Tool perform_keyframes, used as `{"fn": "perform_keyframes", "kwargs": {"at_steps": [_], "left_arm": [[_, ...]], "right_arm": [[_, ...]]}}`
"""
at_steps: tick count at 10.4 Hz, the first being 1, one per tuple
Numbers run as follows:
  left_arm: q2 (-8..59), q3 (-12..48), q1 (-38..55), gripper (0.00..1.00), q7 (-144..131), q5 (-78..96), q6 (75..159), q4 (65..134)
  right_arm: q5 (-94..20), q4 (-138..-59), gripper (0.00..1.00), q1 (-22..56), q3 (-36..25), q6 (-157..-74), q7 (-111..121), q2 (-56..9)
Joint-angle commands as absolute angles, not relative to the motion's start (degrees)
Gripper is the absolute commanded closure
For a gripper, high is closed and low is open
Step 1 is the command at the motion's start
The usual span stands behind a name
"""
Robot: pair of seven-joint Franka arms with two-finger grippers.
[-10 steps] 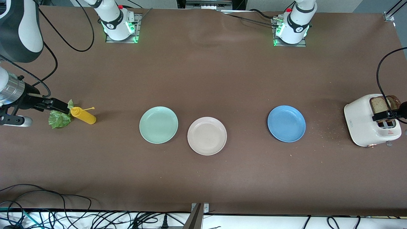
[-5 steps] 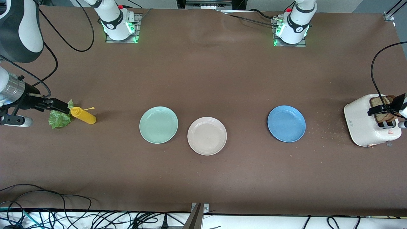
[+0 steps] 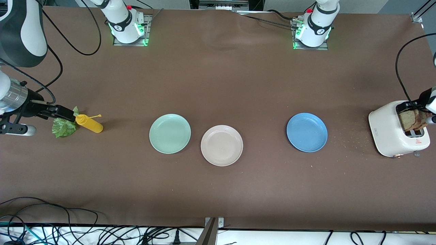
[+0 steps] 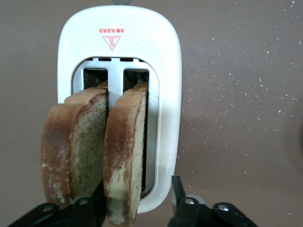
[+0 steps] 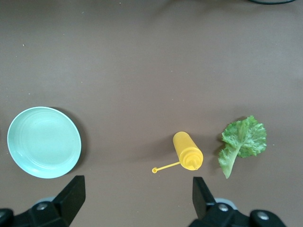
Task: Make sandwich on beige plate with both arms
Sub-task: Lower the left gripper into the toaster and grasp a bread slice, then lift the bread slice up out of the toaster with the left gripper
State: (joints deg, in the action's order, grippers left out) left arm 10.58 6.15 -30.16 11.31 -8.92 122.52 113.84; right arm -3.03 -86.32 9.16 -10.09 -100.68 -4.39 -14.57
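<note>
You saw the left gripper [image 4: 137, 208] straddling one bread slice [image 4: 124, 161] in the toaster [image 3: 391, 131] at the surface [image 3: 238, 190] edge, grip unconfirmed. The right gripper [image 5: 137, 198] hung spread over the mustard bottle [image 5: 187, 150]. The beige plate [image 3: 221, 145] sat unobstructed between mint-green plate [image 3: 170, 133] and blue plate [image 3: 307, 132].

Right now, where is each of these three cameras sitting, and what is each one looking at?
Front view: high across the table, facing both arm bases; shows the beige plate, toaster and both arms.
Left wrist view: on the left arm, looking down at the toaster and bread slices; the left tool straddles one slice.
Right wrist view: on the right arm, looking down at the mustard bottle, lettuce and green plate; the right tool is open.
Shared: front and left wrist views both show the toaster.
</note>
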Motion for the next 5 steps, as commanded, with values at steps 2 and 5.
{"fn": "perform_keyframes", "kwargs": {"at_steps": [2,5], "left_arm": [[6.7,6.9,-30.8,0.89,12.8,-10.6,123.0,116.1],[7.8,6.8,-30.6,1.00,12.8,-10.6,123.6,115.4]], "right_arm": [[-4.0,-86.0,0.00,8.9,-9.8,-100.8,-3.6,-14.5],[-4.0,-86.1,0.00,9.1,-9.9,-100.8,-3.9,-14.6]]}}
